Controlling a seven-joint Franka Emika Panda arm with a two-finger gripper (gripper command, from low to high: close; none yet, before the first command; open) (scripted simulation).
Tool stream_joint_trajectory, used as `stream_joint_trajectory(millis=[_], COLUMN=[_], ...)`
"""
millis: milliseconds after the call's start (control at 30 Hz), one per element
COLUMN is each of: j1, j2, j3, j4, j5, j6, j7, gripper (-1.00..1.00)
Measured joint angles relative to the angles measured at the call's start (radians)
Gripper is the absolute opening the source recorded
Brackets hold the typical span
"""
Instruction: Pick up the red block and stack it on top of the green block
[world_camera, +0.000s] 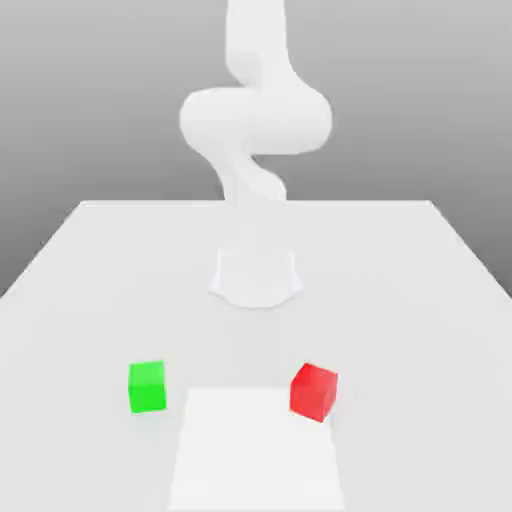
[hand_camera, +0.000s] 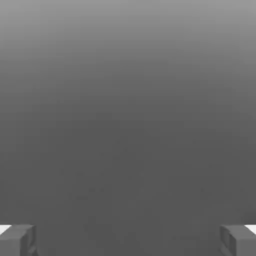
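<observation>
The red block (world_camera: 314, 391) sits on the white table (world_camera: 420, 290) towards the front, on the exterior view's right, turned slightly. The green block (world_camera: 147, 387) rests on the table at about the same depth on the exterior view's left, well apart from the red one. In the hand view my gripper (hand_camera: 128, 241) is open, its two grey fingertips (hand_camera: 18, 240) far apart with only plain grey background between them. Nothing is held, and neither block appears between the fingers.
The white arm rises from its base (world_camera: 256, 277) at the table's middle, bends at a bulky joint (world_camera: 256, 118) and leaves the picture's top. A pale rectangular shape (world_camera: 258, 450) lies at the front between the two blocks; I cannot tell what it is.
</observation>
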Motion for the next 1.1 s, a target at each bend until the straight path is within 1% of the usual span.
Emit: stream_joint_trajectory(millis=[400, 567, 667, 733, 800, 833, 1000, 1033, 1100], j1=[-0.047, -0.045, -0.051, -0.029, 0.045, 0.075, 0.075, 0.089, 0.069], j2=[0.387, 0.606, 0.749, 0.823, 0.894, 0.923, 0.923, 0.937, 0.904], j3=[0.193, 0.257, 0.249, 0.204, 0.115, 0.079, 0.079, 0.062, 0.091], j4=[-0.345, -0.500, -0.514, -0.506, -0.497, -0.493, -0.493, -0.491, -0.496], j5=[0.042, 0.056, -0.035, -0.126, -0.191, -0.213, -0.214, -0.227, -0.195], j6=[0.283, 0.439, 0.549, 0.608, 0.667, 0.692, 0.694, 0.706, 0.678], j7=[0.386, 0.578, 0.685, 0.755, 0.803, 0.819, 0.820, 0.830, 0.806], gripper=[0.00, 0.00, 0.00, 0.00, 0.00, -1.00, -1.00, -1.00, -1.00])
